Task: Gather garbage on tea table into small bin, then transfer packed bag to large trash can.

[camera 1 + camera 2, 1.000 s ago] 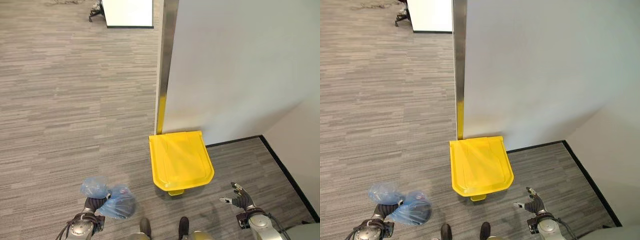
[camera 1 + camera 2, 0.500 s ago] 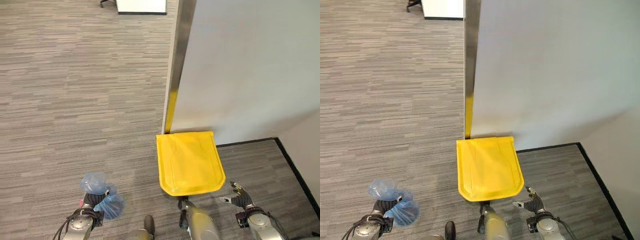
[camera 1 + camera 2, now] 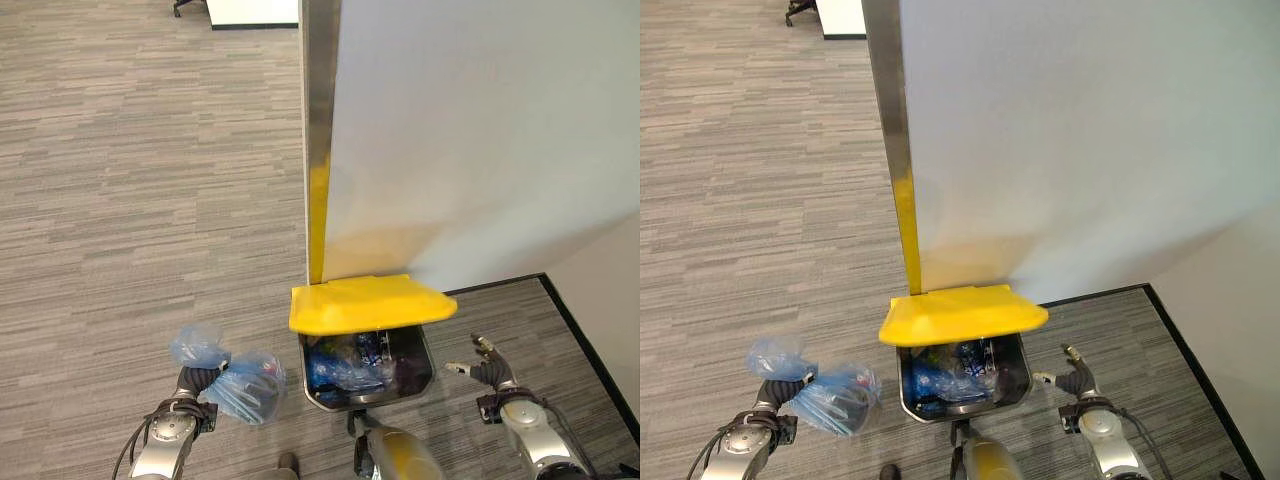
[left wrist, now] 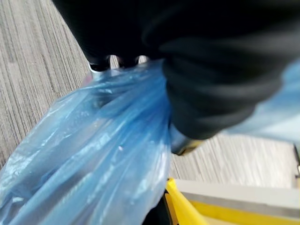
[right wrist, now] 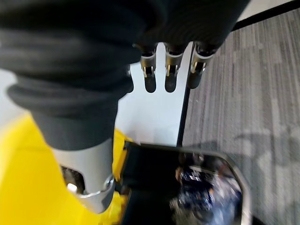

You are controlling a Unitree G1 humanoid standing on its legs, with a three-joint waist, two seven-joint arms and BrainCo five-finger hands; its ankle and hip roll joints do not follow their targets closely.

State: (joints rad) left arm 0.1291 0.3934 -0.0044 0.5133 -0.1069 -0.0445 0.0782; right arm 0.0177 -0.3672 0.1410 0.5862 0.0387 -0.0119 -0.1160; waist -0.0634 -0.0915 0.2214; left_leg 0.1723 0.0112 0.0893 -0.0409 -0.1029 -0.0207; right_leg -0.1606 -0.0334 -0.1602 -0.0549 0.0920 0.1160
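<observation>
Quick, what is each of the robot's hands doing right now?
Left hand: shut on the blue bag, held beside the open yellow bin.
Right hand: open, holding nothing.

Translucent blue bag point(image 3: 240, 390), yellow trash can lid point(image 3: 370, 303), grey streaked carpet point(image 3: 130, 190), white wall point(image 3: 480, 130)

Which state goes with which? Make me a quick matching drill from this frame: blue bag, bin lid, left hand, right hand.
Column 1:
1. blue bag
2. yellow lid
3. left hand
4. right hand
5. trash can

Column 2:
a. raised above the opening
b. fingers relaxed, holding nothing
c. hanging beside the can, off the floor
d. closed round the bag's neck
e. open, rubbish already inside

Pairs: 1-c, 2-a, 3-d, 4-b, 5-e
</observation>
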